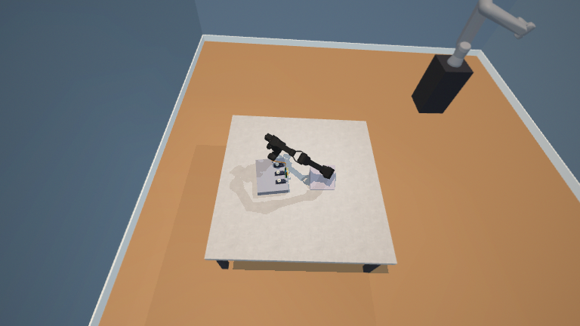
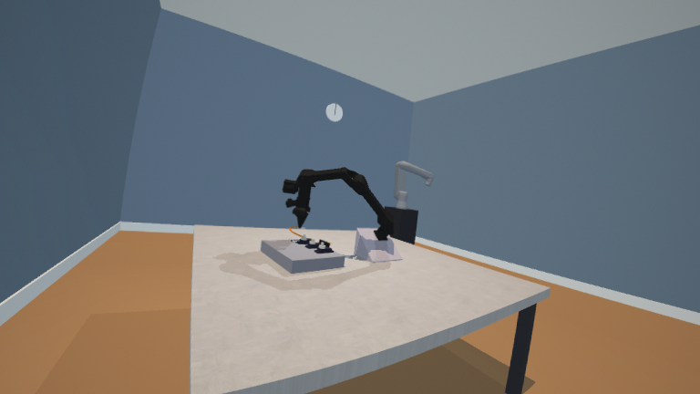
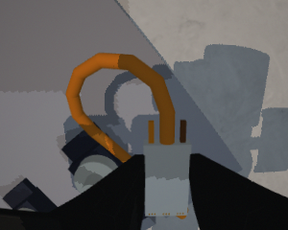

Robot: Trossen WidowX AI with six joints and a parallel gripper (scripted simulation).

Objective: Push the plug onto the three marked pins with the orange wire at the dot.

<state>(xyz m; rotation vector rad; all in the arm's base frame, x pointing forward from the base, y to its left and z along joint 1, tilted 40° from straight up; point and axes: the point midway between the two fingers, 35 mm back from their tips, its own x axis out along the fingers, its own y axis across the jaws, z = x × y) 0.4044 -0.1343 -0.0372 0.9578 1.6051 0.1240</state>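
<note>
My gripper [image 1: 273, 158] [image 2: 300, 225] [image 3: 166, 164] is shut on the pale grey plug [image 3: 167, 192], one finger at each long side. The plug is raised, by the far end of the holder in the top view. A thick orange lead [image 3: 74, 91] loops up from a servo and enters the plug's upper end in the wrist view, between a thin orange wire stub on the left and a brown one on the right. The grey holder [image 1: 266, 185] [image 2: 309, 265] [image 3: 24, 125] carries dark servos with pale round tops. A yellow-green band [image 1: 287, 172] shows at its edge. Single pins are too small to tell.
The arm's base stands on a pale lilac block [image 1: 320, 185] [image 2: 384, 255] beside the holder on the light table [image 1: 299, 228] [image 2: 371, 302]. A second, grey arm [image 1: 470, 26] [image 2: 398, 183] stands on a black pedestal [image 1: 442, 85] [image 2: 405, 224] beyond the table.
</note>
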